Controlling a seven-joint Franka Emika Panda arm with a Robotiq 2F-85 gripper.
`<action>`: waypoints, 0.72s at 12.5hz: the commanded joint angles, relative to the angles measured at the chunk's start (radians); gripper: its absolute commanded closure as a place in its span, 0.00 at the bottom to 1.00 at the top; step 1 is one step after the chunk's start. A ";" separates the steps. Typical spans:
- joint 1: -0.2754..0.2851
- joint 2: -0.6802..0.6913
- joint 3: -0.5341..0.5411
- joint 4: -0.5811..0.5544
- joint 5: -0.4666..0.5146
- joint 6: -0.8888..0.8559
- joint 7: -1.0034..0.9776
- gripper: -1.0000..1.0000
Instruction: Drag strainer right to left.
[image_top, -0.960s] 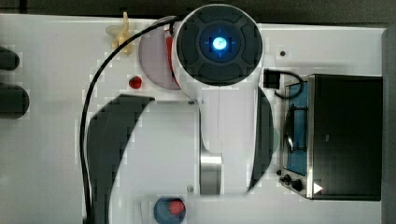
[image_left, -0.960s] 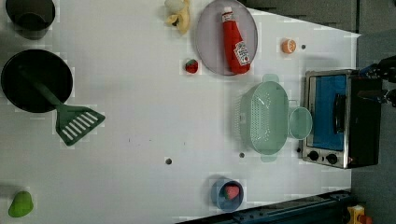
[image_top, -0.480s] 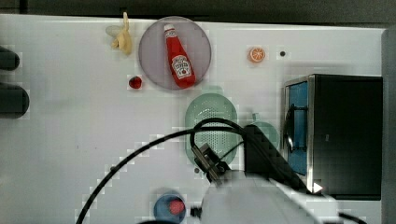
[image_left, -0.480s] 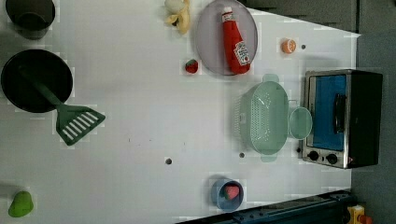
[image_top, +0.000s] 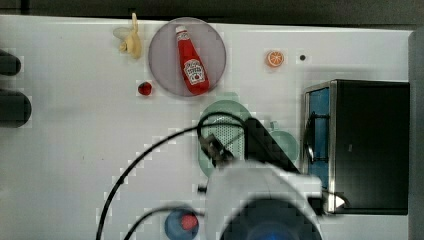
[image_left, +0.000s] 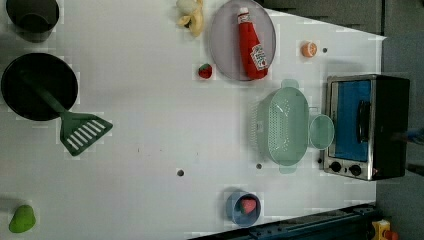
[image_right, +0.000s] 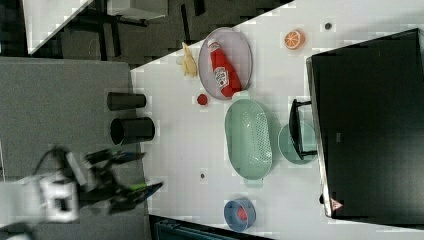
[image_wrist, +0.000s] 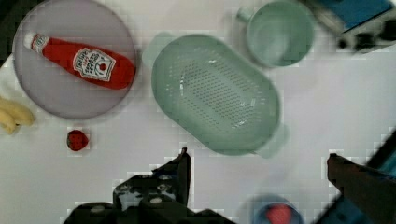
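The gripper hangs above the white desk with its jaws spread wide, holding nothing. The strainer, an oval of pale green plastic with many small holes, lies between the grey plate and the round green cup.

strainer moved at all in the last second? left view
No. The strainer sits in the same spot as before, beside the cup in front of the toaster oven.

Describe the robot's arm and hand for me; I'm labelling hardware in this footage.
In the top view, the arm has a rounded white casing with a dark round cap glowing blue, and black cables loop away from it. In the wrist view, the hand has two dark, blocky fingers.
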 joint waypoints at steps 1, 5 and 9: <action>-0.020 0.088 0.003 -0.150 -0.031 0.156 0.113 0.00; -0.020 0.211 0.014 -0.264 -0.031 0.419 0.321 0.00; -0.019 0.394 0.024 -0.309 -0.031 0.615 0.540 0.00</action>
